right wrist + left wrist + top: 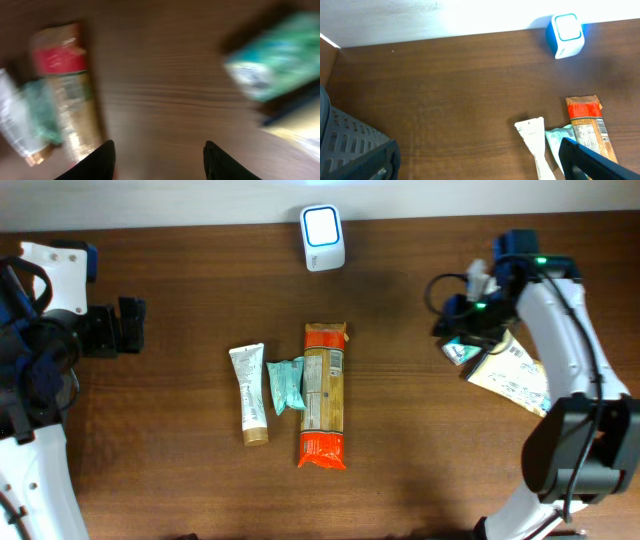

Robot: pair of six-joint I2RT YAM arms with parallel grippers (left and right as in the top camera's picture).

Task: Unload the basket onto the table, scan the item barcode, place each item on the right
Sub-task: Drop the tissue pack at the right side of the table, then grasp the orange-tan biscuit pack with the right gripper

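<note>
The white barcode scanner with its lit blue face stands at the table's far edge, also seen in the left wrist view. In the middle lie a white tube, a teal packet and a long orange-and-tan packet. My right gripper hovers at the right, open, nothing between its fingers. A green item and a pale yellow packet lie just beside it. My left gripper stands open far left, empty.
The right wrist view is motion-blurred; the green item shows at its upper right and the long packet at its left. Bare brown table lies between the middle items and each arm. A white wall edge runs behind the scanner.
</note>
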